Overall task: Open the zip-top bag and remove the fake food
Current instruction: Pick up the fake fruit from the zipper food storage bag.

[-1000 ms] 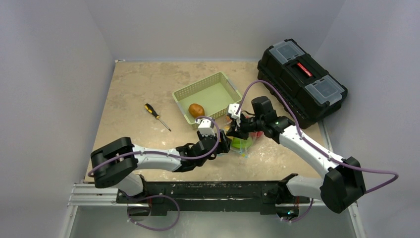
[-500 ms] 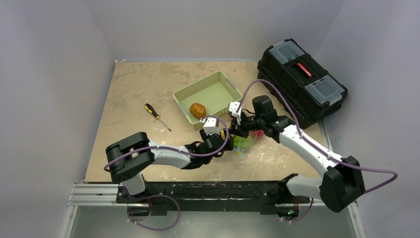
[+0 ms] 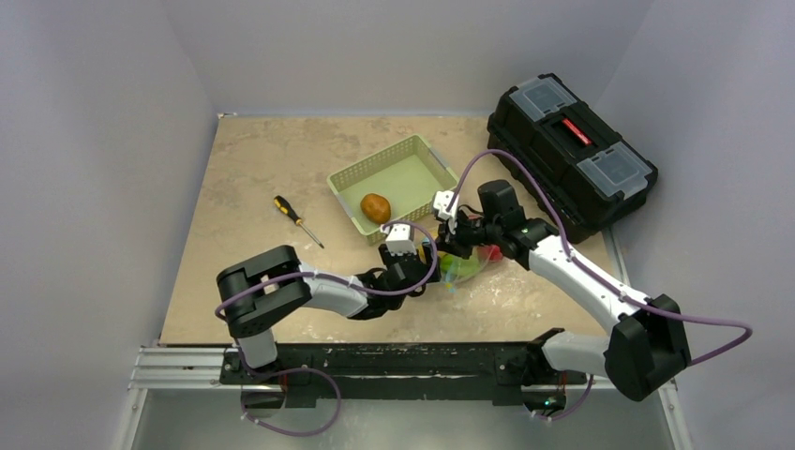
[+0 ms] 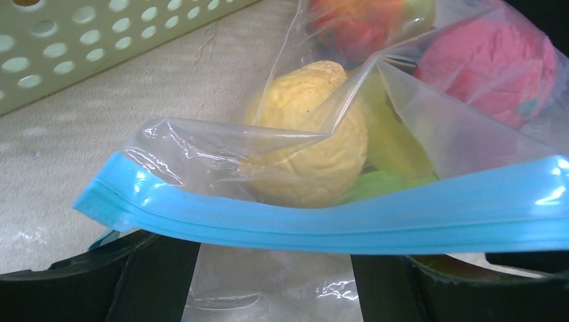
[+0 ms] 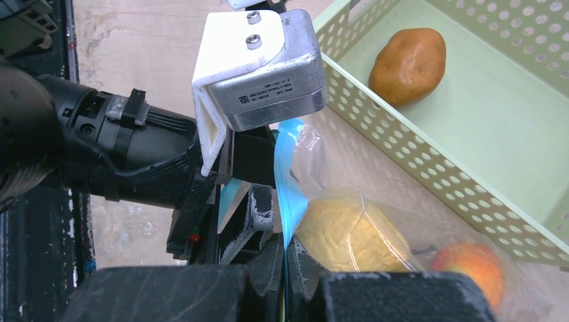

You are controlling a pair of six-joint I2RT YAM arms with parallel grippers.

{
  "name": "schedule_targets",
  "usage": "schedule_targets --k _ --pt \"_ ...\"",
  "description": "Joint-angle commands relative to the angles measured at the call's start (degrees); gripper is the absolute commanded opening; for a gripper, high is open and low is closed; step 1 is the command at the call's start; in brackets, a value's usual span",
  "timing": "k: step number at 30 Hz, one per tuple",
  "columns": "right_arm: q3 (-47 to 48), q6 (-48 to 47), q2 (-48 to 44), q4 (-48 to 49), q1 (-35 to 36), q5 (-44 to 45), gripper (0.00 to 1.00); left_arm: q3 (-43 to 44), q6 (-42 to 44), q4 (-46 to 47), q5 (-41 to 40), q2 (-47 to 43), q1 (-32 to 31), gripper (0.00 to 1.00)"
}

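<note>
The zip-top bag [image 3: 461, 268] lies just in front of the green basket, with its light-blue zipper strip [image 4: 349, 218] stretched across the left wrist view. My right gripper [image 5: 284, 268] is shut on that strip, pinching it on edge. My left gripper [image 4: 275, 268] is open, with its fingers [image 4: 161, 282] apart under the strip and clear plastic between them. Inside the bag sit fake food pieces: a yellow lemon [image 4: 315, 154], a red piece [image 4: 490, 67], a red-orange fruit [image 5: 470, 265] and something green [image 4: 389, 184]. A brown potato [image 3: 375, 207] lies in the basket.
The green basket [image 3: 412, 159] stands right behind the bag, its holed wall [image 4: 100, 47] close to my left gripper. A yellow-and-black screwdriver [image 3: 297, 220] lies to the left. A black toolbox [image 3: 570, 155] stands at the back right.
My left arm has lowered its gripper to under the bag's zipper edge. My right gripper has stayed shut on the strip, barely moving.
</note>
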Motion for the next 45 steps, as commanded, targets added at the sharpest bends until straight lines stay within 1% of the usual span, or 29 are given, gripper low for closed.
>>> schedule_targets --k 1,4,6,8,11,12,14,16,18,20,22,24,26,30,36,40,45 --pt "1.1 0.1 -1.0 -0.7 1.2 -4.3 0.02 -4.3 9.9 18.1 3.3 0.2 1.0 0.77" --pt "1.6 -0.8 -1.7 -1.9 1.1 -4.3 0.19 -6.7 13.9 25.2 6.9 -0.2 1.4 0.78" --pt "2.5 -1.3 -2.3 -2.8 0.9 -7.4 0.26 -7.6 15.6 27.7 9.6 -0.2 2.0 0.78" --pt "4.6 -2.0 -3.2 -5.6 -0.2 -12.1 0.31 -8.3 16.7 30.2 12.3 0.0 2.7 0.78" --pt "8.3 -4.1 -5.1 -11.5 -3.9 -18.0 0.37 -9.6 17.8 33.3 15.1 0.3 3.6 0.77" --pt "8.9 -4.2 -5.9 -12.0 -5.1 -18.7 0.38 -9.9 18.0 33.9 15.8 0.4 3.8 0.78" --pt "9.2 -1.9 -7.1 -10.1 -6.9 -16.1 0.39 -10.4 18.4 34.7 16.9 0.4 4.3 0.77" --pt "8.3 2.3 -7.0 -5.7 -7.4 -9.1 0.39 -10.5 18.9 34.5 17.5 0.3 4.6 0.78" --pt "7.5 8.5 -5.4 0.3 -7.3 0.5 0.35 -10.3 19.1 33.8 17.4 0.0 4.9 0.77" --pt "9.1 9.8 -1.5 1.8 -7.4 8.5 0.24 -10.0 19.2 33.0 17.5 -0.1 5.2 0.77" --pt "12.1 9.1 3.2 0.4 -7.3 15.4 0.15 -9.8 19.4 33.0 17.6 0.1 5.5 0.77" --pt "14.4 8.9 8.0 0.0 -7.1 17.9 0.11 -9.4 19.6 32.8 18.1 0.4 5.9 0.77" --pt "16.2 8.7 12.6 -0.4 -6.5 20.4 0.09 -8.9 19.7 32.0 18.6 0.6 6.3 0.77" --pt "17.2 8.3 19.0 -1.3 -5.5 21.9 0.07 -8.4 19.6 30.6 19.5 0.9 7.0 0.78" --pt "15.7 6.3 23.6 -3.0 -2.8 22.9 0.07 -6.0 18.9 27.8 22.1 2.6 8.5 0.79" --pt "16.0 4.6 26.2 -5.3 -1.8 22.1 0.06 -4.3 18.7 25.6 21.9 3.1 8.8 0.80" --pt "16.6 2.2 26.6 -8.3 -1.4 18.2 0.06 -3.0 17.4 22.2 20.3 3.1 9.0 0.79"
